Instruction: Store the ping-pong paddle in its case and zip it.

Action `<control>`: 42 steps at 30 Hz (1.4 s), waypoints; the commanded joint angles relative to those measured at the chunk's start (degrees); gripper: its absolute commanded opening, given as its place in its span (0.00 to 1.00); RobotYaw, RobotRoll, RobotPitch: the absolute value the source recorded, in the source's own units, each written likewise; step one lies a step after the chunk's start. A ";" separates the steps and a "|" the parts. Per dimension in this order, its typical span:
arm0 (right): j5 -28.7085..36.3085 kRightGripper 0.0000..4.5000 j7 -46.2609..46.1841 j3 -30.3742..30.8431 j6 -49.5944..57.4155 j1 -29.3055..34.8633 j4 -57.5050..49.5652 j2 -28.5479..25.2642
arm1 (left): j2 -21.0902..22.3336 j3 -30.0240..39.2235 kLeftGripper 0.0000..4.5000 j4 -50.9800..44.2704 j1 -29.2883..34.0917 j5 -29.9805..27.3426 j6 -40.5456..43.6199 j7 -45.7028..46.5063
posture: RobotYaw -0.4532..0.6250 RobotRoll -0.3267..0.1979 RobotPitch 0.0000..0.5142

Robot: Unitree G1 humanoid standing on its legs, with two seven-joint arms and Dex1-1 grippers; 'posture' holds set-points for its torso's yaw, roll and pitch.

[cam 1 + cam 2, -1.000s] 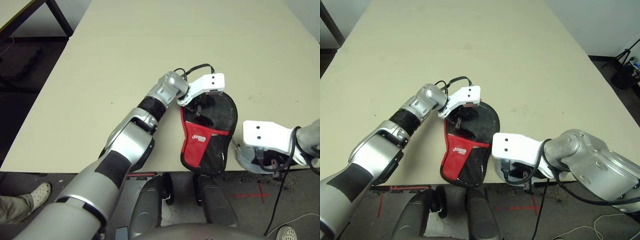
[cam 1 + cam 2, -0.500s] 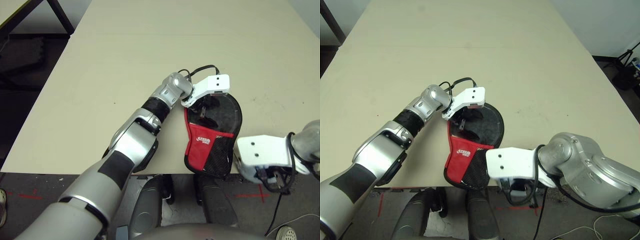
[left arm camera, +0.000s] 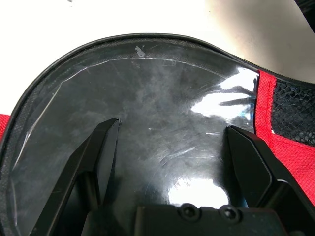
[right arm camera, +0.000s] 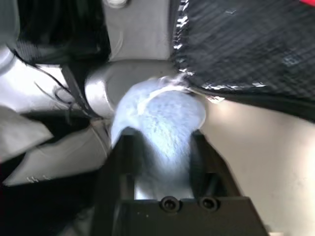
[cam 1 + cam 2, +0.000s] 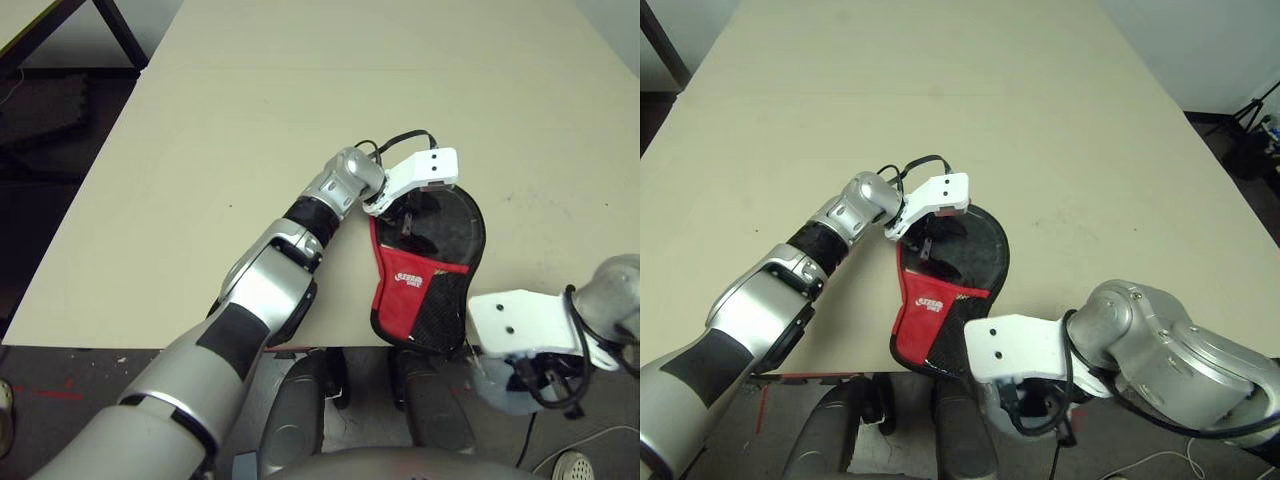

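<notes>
The case [image 5: 412, 285], black fabric with a red panel and a mesh pocket [image 4: 246, 44], lies at the table's near edge with its narrow end hanging over. My left gripper [image 5: 415, 215] is open over the case's round end, its fingers [image 3: 98, 152] spread on the glossy black face [image 3: 167, 98]. Just past the table's edge, at the case's lower right, my right gripper [image 4: 162, 140] is opening around the fluffy white-grey pompom [image 4: 162, 113]. The ping-pong paddle is hidden.
The wide pale table [image 5: 300, 80] stretches away behind the case. A dark table leg [image 5: 115, 30] stands at the far left over dark floor. The floor below the near edge carries red tape marks [image 5: 780, 377].
My right gripper has moved from beside the case at the table's edge to just past the edge and nearer the case, carrying the pompom. The left gripper has stayed on the case.
</notes>
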 commanded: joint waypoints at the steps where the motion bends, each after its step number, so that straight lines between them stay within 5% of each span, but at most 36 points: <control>1: 3.24 0.67 2.56 -7.20 -0.45 -4.43 8.37 -2.70 | 1.32 -0.84 1.00 -1.08 3.08 0.63 3.25 0.09 | 0.20 0.62 0.48; 6: 0.76 1.00 -3.09 -12.94 -0.57 -15.97 30.46 1.32 | 3.50 3.98 1.00 -9.76 5.22 -4.12 9.68 1.34 | 0.23 0.62 0.46; 11: -4.27 1.00 -12.79 -16.88 -5.92 -17.84 43.44 5.63 | 4.76 9.31 1.00 -14.88 6.58 -8.25 11.84 7.63 | 0.26 0.62 0.43; 18: -8.59 1.00 -36.06 -30.47 -14.50 -14.47 55.83 21.58 | 7.63 17.17 1.00 -23.24 11.96 -13.41 13.63 18.53 | 0.31 0.62 0.43; 27: -12.09 1.00 -57.06 -41.11 -40.21 -10.76 67.94 34.72 | 9.81 27.24 1.00 -30.16 21.70 -17.26 11.83 36.13 | 0.34 0.62 0.46; 42: -16.28 1.00 -74.78 -44.11 -65.14 -10.24 89.12 36.68 | 14.83 33.53 1.00 -29.59 30.19 -16.46 -1.44 56.58 | 0.39 0.62 0.50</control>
